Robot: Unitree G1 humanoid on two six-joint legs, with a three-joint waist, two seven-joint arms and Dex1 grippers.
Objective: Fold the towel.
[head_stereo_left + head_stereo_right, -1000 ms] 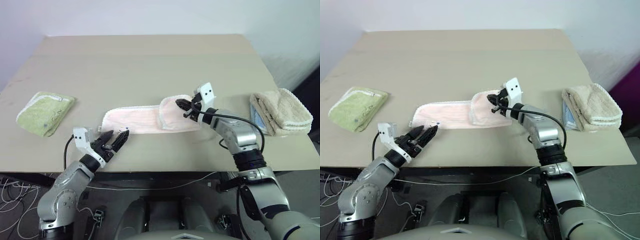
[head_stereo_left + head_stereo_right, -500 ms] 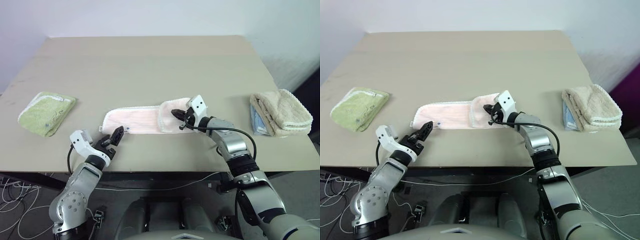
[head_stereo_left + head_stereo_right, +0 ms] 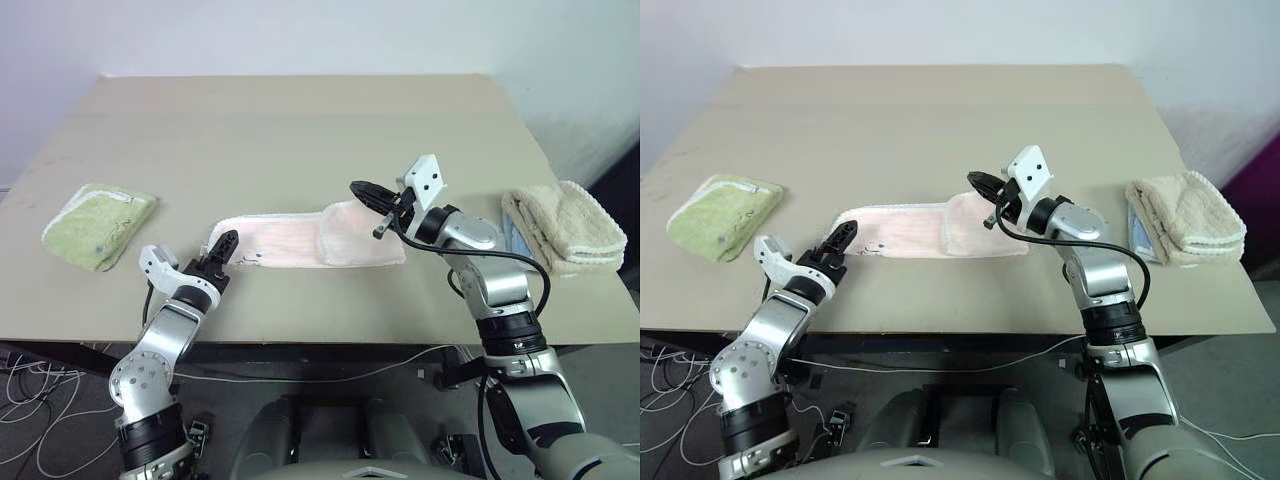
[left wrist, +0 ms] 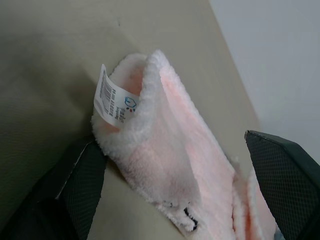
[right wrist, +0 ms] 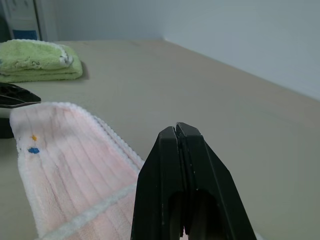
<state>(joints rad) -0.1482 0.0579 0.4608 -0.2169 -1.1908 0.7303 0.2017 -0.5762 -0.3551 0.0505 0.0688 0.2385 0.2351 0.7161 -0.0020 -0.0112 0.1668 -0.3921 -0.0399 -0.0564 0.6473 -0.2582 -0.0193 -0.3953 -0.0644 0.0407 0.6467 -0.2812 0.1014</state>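
The left gripper (image 3: 222, 250) sits low at the near edge of the surface (image 3: 300, 130), right by the left end of the towel (image 3: 300, 238). Its two black fingers (image 4: 75, 185) are spread wide apart, one on each side of that towel end, and they hold nothing. From the left wrist camera, the fluffy pink end of the towel lies between the fingers, with a small white tag (image 4: 111, 102) sticking up from it. The towel is pale pink with a white bumpy edge. It lies flat in a long strip across the middle of the near part of the surface. Its right end is folded over on top of itself, so that part looks thicker. Two tiny dots, one yellow and one blue, show on the cloth near its left end. The right gripper (image 3: 362, 190) is up in the air above the folded right end of the towel, pointing toward the left. Its fingers are pressed tight together with nothing between them. A green folded towel (image 3: 98, 223) lies well off to the left on the surface. A thick beige folded towel (image 3: 565, 226) lies well off to the right, near the edge.
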